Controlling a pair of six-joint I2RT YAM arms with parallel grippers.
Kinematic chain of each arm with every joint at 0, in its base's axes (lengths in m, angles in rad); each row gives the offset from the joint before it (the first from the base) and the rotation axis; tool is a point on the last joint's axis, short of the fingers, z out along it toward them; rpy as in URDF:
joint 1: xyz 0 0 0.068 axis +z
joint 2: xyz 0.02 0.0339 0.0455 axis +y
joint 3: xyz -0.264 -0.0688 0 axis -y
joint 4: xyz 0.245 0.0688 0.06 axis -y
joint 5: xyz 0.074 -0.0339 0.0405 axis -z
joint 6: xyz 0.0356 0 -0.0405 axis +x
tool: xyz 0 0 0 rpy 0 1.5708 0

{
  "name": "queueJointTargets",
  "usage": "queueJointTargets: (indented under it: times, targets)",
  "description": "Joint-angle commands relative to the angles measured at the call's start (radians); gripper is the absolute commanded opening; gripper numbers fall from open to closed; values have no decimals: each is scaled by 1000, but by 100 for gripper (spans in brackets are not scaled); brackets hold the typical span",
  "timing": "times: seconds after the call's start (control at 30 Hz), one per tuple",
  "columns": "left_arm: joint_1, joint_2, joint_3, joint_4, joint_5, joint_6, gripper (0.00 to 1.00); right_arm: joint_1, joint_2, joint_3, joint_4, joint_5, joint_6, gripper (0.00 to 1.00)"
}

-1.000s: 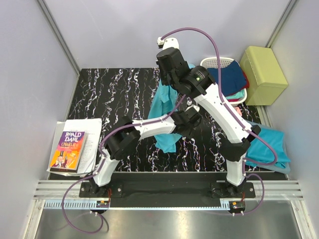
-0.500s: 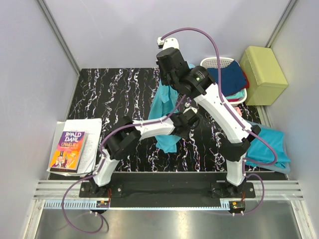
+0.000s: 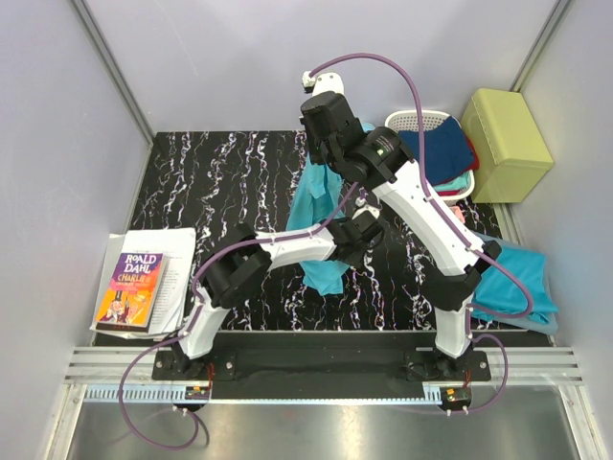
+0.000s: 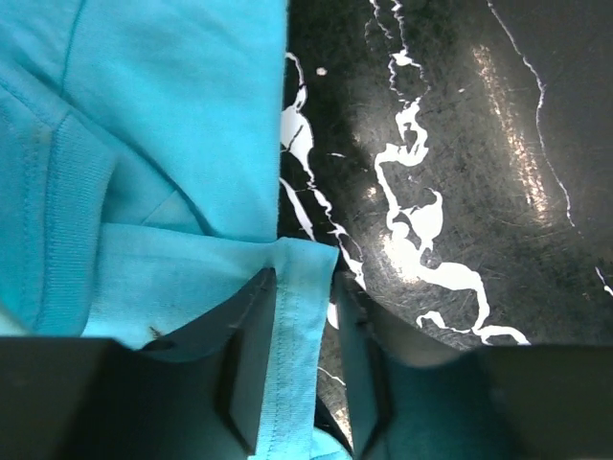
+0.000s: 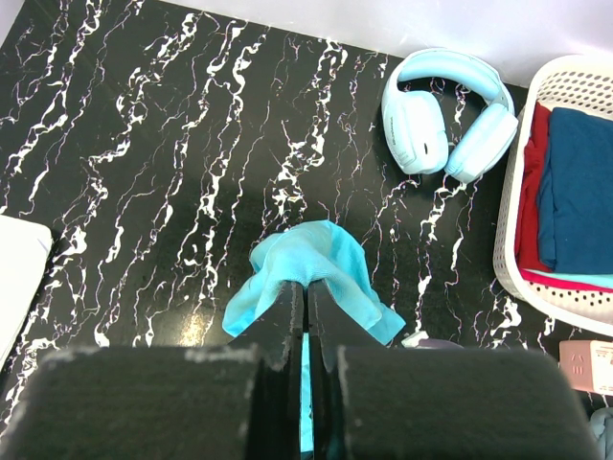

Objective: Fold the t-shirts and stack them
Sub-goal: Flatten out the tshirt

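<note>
at centre of the top view | item: t-shirt (image 3: pixel 308 206), long axis running toward frame bottom | my right claw (image 5: pixel 306 297): clamped on its upper end | my left claw (image 4: pixel 302 383): nearer the low end, jaws apart astride the hem (image 4: pixel 299 307), not yet pinching

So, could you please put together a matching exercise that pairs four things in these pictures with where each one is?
Things: 1 headphones; 2 book; 3 green box; 4 lifted t-shirt.
Places: A on papers at the table's left edge; B pinched in the right gripper; C right of the white basket; D on the table, left of the basket.
Pairs: 1-D; 2-A; 3-C; 4-B.
</note>
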Motion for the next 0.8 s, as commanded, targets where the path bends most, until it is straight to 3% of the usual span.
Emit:
queueJointTargets:
  times: [0.0,0.1,0.17,0.23,0.5,0.77]
  targets:
    - [-3,18,-33,-20,37,-12,34,-1,-20,-2,26,-13,16,0]
    - [-4,21,-39,-22,37,-13,21,-1,-21,-3,26,-12,16,0]
    - [-4,11,-53,-22,31,-15,6,-1,-21,-2,26,-12,16,0]
    - [-4,-6,-71,-22,17,-16,0,-3,-17,4,26,-15,16,0]
    - [-4,-185,-171,-49,-91,-24,0,-4,-26,26,28,17,8,0]
    - [-33,-615,-258,-183,-213,-38,0,-26,-34,60,31,54,-3,0]
